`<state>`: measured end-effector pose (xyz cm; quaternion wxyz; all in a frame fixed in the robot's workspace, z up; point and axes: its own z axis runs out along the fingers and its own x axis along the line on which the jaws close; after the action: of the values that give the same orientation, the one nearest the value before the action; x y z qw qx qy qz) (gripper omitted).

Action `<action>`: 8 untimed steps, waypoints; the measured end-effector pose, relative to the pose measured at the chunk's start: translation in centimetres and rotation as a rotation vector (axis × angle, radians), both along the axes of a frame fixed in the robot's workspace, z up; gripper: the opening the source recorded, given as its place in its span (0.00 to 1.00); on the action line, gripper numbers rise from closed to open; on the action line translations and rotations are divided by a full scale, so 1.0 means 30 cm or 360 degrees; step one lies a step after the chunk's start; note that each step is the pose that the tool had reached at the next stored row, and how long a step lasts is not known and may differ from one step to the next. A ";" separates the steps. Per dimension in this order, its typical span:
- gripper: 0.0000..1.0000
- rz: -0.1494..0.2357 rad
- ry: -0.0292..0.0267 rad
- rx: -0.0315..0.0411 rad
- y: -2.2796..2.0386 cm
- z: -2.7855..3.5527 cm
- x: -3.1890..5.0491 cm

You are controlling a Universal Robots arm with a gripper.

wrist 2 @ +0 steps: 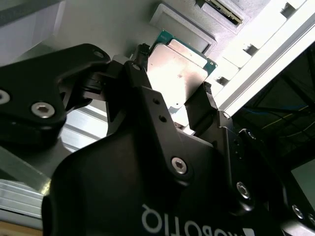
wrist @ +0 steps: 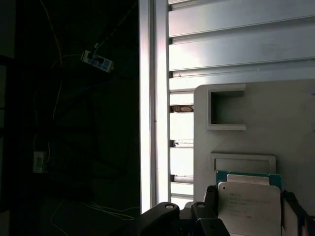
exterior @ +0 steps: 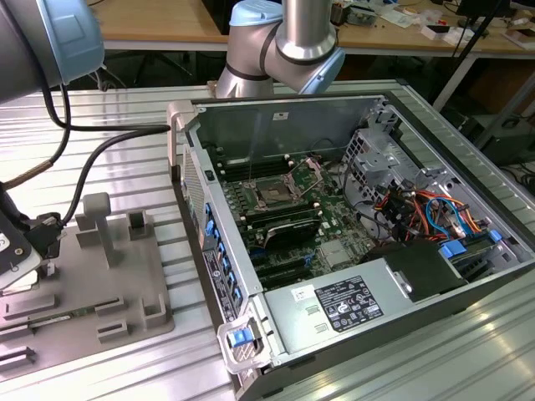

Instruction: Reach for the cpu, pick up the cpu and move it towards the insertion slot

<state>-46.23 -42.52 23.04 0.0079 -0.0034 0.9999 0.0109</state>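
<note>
Straddling the half-hidden cpu [wrist 2: 182, 66], the gripper [wrist 2: 173, 73], contact unclear.

The exterior view looks down at a slant from well back, taking in the open computer case [exterior: 276, 125] and, at the exterior view's left, the grey tray [exterior: 125, 276]. The 2 wrist views hang close over that tray and share the chip [wrist 2: 182, 69] [wrist: 248, 204].
</note>
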 end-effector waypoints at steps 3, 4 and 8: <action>0.55 0.0000 0.00001 0.0000 0.000 0.000 0.000; 0.55 0.0000 -0.00002 0.0000 0.000 0.001 0.000; 0.55 0.0000 -0.00001 0.0000 0.000 0.020 0.000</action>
<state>-46.22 -42.52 23.62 0.0080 -0.0033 0.9999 0.0109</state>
